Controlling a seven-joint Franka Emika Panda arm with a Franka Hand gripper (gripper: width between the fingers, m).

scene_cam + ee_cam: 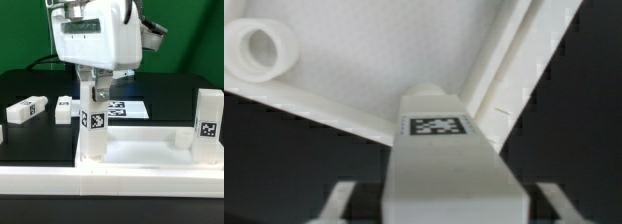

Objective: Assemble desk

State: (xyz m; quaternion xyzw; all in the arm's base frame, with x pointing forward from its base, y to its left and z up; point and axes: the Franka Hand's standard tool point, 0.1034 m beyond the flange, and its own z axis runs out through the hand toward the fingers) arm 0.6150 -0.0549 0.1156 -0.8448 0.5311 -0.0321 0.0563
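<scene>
End effector (92,90): clenched on the held leg (93,135), pads on its two opposite sides near the top. The wrist view agrees, with the end effector (441,202) flanking the held leg (441,150), which runs straight away from the camera, tag facing it.

Key relation: the held leg's long axis is upright and in line with the end effector. Its lower end is at the corner of the tabletop (150,150) on the exterior view's left. The target lies straight below the end effector, not off to a side.

The wrist view shows one ring-shaped socket (260,48) apart from the leg's far end, across the tray floor of the tabletop (367,70). The corner under the leg is hidden by the leg, so I cannot tell whether it is seated or only resting on the rim.

Standing leg (208,125): upright at the corner on the exterior view's right.

Two loose legs (27,108) (64,108) lie on the black worktop (30,140), well apart from the tabletop.

Marker board (125,107): flat behind the held leg.

Judgement: the next move is to open the end effector, releasing the leg where it stands.
</scene>
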